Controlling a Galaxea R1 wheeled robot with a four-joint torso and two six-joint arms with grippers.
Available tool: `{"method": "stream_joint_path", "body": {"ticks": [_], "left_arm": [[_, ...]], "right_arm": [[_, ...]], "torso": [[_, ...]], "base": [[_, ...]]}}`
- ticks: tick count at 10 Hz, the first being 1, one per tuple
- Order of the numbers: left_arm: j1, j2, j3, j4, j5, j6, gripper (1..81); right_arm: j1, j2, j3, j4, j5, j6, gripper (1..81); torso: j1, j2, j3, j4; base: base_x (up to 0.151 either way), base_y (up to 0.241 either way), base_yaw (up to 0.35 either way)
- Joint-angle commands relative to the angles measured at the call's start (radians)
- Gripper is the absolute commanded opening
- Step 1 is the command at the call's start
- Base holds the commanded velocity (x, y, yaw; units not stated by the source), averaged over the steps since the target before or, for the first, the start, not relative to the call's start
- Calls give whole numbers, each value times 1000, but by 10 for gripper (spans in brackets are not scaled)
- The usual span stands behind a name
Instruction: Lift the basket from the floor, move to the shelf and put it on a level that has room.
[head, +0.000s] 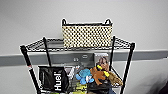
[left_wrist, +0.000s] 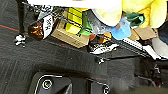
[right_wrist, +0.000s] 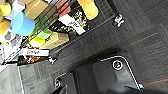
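The basket (head: 87, 35) is seen set lengthwise on the shelf's (head: 128, 60) top level (head: 50, 44), above the toys; whether either claw is spread cannot be told.

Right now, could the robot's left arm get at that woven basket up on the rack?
Probably not without first rising. The basket sits on the shelf's top level, with nothing in front of it, but the left wrist view looks across dark carpet at the low tiers, so that arm hangs well below it.
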Motion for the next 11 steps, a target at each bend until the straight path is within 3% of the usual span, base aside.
{"method": "stream_joint_path", "body": {"ticks": [1,6,11], "left_arm": [[-26,54,-59,40,10,12,811],[78,203,-204,90,-17,14,811],[147,330,-364,113,-36,15,811]], "right_arm": [[11,43,-16,16,24,-68,811],[-76,186,-171,13,32,-117,811],[-151,365,-438,13,32,-178,811]], "torso": [[0,0,0,0],[-1,0,1,0],[-1,-1,2,0]], "base": [[0,0,0],[0,0,0],[0,0,0]]}}
